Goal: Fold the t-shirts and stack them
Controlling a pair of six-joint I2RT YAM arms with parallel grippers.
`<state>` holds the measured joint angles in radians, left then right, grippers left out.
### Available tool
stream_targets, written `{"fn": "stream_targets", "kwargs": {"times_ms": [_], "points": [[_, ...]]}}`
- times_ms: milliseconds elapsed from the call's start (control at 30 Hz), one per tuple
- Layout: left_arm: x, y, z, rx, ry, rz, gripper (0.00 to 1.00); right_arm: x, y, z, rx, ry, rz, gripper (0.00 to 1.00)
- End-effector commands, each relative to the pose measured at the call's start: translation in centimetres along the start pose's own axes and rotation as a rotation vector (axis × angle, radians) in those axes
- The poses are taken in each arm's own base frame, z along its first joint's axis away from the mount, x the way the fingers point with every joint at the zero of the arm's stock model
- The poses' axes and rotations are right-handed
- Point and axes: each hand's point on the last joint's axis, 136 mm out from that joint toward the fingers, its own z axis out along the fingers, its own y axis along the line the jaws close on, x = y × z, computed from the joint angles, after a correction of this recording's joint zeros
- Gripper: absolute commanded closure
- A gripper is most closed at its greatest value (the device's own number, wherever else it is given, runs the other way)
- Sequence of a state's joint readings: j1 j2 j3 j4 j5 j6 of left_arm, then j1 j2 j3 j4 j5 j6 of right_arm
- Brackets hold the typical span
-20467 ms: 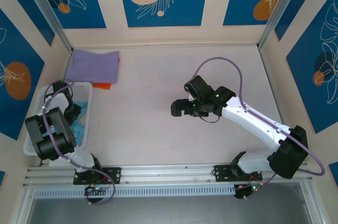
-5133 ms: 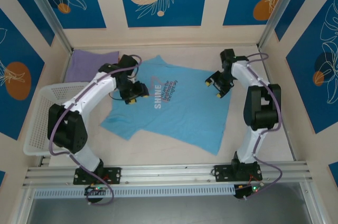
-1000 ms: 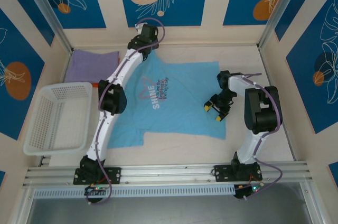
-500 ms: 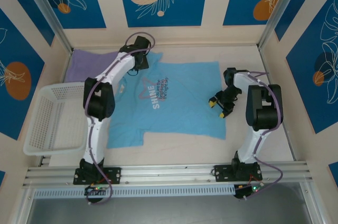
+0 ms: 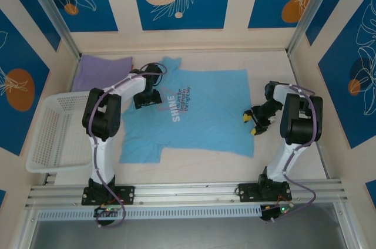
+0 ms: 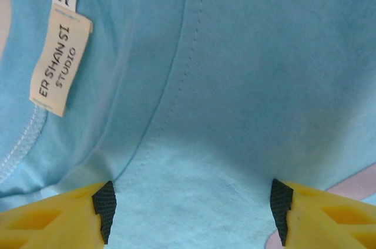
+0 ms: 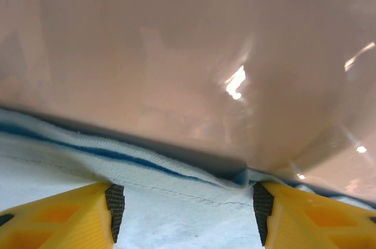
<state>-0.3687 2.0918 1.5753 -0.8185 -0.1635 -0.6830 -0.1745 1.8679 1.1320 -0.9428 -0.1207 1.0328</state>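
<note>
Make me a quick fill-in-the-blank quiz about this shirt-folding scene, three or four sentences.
The sky-blue t-shirt lies spread flat on the ___.
Its neck label reads ER SHAN SI ___.
The lavender t-shirt lies folded beyond the white mesh ___.
The right pincer straddles the blue shirt's hem with its jaws ___.
Missing words: table; STUDIO; basket; open.

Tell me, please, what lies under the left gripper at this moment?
The sky-blue t-shirt lies under the left gripper, near its collar, where a neck label shows. The cloth covers the table below it, so the surface there cannot be seen.
</note>
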Motion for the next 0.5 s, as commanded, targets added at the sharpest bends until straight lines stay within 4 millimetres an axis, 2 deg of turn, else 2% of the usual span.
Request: {"fn": "stream_targets", "kwargs": {"times_ms": [0,200,333,467], "points": [[0.9,-1.6,0.4,0.050,0.044,-0.047,0.26,-0.8,-0.8,-1.1,-0.032,-0.014,0.049,0.38],[3.1,-4.8,-0.1,0.118,0.091,-0.098,0.23,-3.4,-1.7,-3.0,-0.082,-0.061,0.099,0.38],[4.6,-5.4,0.1,0.127,0.126,-0.173,0.21,-4.7,-2.1,-4.1,-0.124,-0.068,0.130,0.38],[2.9,-4.4,-2.0,0.107,0.039,-0.140,0.17,-3.8,1.0,-7.8,-0.224,-0.214,-0.031,0.40]]}}
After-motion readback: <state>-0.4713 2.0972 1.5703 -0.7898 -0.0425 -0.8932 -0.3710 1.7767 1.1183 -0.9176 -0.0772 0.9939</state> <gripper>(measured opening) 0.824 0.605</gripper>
